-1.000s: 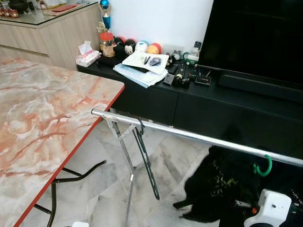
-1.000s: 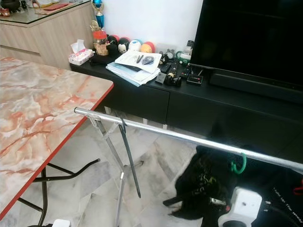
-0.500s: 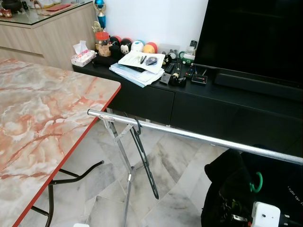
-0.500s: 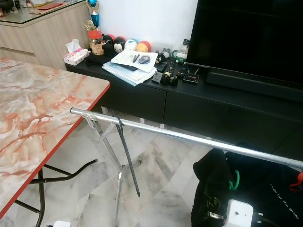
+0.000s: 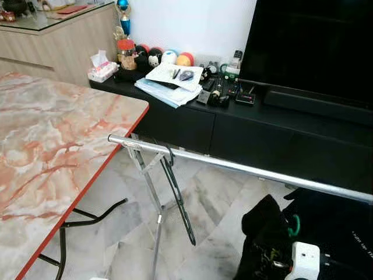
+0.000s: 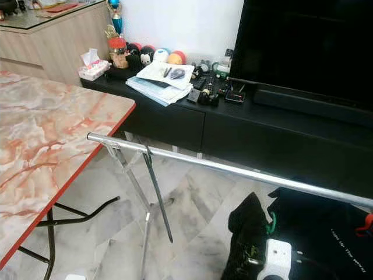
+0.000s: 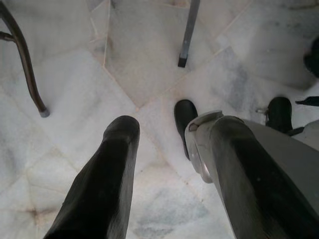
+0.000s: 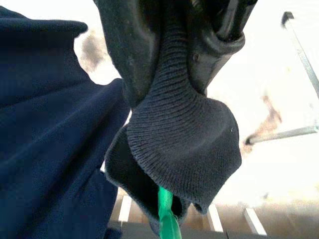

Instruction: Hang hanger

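Right wrist view shows your right end effector (image 8: 199,55) clamping the dark knitted garment (image 8: 184,134) on its green plastic hanger (image 8: 167,219), now lower below the silver metal rail (image 5: 233,167); left end effector (image 7: 164,144) gapes open.

1. One chrome rail (image 5: 245,170), running from 9 o'clock to 3 o'clock.
2. Two hangers: one black hanger (image 5: 178,198) on the rail at 9 o'clock, one green hanger (image 5: 295,224) at 5 o'clock inside a dark garment (image 5: 262,233).
3. One marble-top table (image 5: 52,151) at 9 o'clock.
4. One television (image 5: 315,46) at 1 o'clock.
5. One tissue box (image 5: 102,70) at 11 o'clock.
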Motion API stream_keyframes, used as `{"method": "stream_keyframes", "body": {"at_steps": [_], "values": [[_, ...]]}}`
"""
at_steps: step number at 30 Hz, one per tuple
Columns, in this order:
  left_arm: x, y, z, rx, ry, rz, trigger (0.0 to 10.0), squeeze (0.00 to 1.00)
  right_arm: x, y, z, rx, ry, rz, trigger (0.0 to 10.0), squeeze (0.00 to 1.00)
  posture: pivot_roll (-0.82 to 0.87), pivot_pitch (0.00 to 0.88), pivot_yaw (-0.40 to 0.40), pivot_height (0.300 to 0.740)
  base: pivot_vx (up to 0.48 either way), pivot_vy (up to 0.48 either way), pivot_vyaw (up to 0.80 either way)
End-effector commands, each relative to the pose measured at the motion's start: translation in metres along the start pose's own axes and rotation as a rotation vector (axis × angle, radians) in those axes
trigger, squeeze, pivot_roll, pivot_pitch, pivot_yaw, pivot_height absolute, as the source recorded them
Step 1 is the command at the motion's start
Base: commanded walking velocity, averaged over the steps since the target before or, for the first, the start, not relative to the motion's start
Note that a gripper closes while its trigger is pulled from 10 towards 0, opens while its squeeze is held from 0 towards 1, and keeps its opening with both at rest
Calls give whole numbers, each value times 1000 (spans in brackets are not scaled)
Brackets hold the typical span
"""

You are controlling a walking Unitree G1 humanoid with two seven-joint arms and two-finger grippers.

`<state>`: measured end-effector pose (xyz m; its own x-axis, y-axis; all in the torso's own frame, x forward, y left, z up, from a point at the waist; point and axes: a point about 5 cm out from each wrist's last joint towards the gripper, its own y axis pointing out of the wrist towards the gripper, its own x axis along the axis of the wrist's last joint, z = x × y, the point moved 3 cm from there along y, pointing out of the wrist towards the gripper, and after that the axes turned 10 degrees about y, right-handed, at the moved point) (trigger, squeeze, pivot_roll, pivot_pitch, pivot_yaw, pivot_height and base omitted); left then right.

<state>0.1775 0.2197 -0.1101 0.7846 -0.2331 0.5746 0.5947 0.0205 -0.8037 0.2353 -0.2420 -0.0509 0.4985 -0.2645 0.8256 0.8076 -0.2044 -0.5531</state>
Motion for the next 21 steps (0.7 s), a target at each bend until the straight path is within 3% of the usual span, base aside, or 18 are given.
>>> {"method": "stream_keyframes", "body": {"at_steps": [1,6,8,15,21], "values": [[-9,-1,-1,0,-5,37,10000,0,-5,0,-10,-35,-8,12,10000,0,-21,76,-17,740,0,0,0],[-10,-2,-1,4,-11,41,10000,0,-9,3,-19,-70,-31,23,10000,0,-9,69,-15,740,0,0,0],[-11,-2,1,5,-13,41,10000,0,-2,3,-21,-81,7,-33,10000,0,-13,67,-11,740,0,0,0],[-18,-5,5,3,-14,48,10000,0,0,2,-28,-90,14,-71,10000,0,-21,59,-7,740,0,0,0],[-23,-8,11,6,-13,51,10000,0,-1,2,-26,-81,11,-82,10000,0,-17,55,-4,740,0,0,0]]}}
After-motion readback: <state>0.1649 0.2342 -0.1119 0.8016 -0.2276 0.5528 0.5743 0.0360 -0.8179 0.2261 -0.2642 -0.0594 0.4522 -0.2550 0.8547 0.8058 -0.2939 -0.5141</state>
